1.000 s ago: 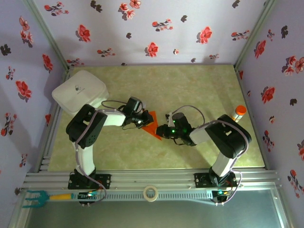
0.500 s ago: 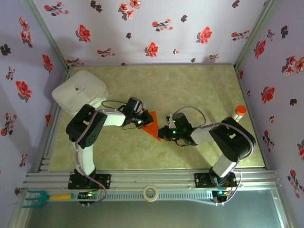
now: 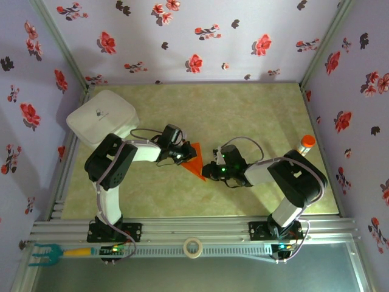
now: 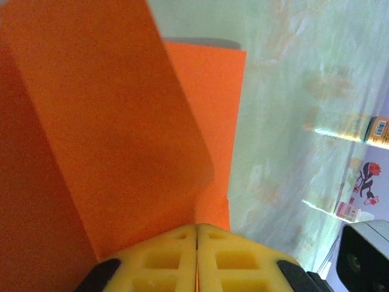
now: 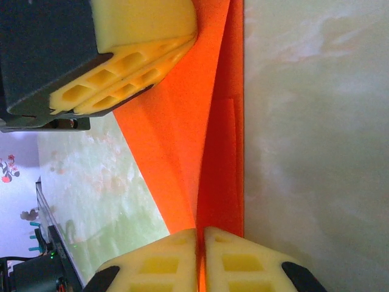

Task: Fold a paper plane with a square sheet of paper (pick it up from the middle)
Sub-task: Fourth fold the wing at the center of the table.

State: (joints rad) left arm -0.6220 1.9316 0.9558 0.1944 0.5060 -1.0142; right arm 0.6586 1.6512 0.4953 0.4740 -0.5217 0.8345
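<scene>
the right pincer (image 5: 200, 237) has nudged outward; it and the left pincer (image 4: 197, 234) stay clenched on the creased square sheet of paper (image 3: 196, 163), right of the white box (image 3: 100, 118); a fold seems under way

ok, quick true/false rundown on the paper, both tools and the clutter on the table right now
1. The left tool and right tool are both shut on the orange paper. True.
2. The paper lies flat and unfolded. False: it is creased, with layered flaps.
3. The orange-capped bottle stands by the right edge of the table. True.
4. A white box sits at the near right corner. False: the white box is at the far left corner.
</scene>
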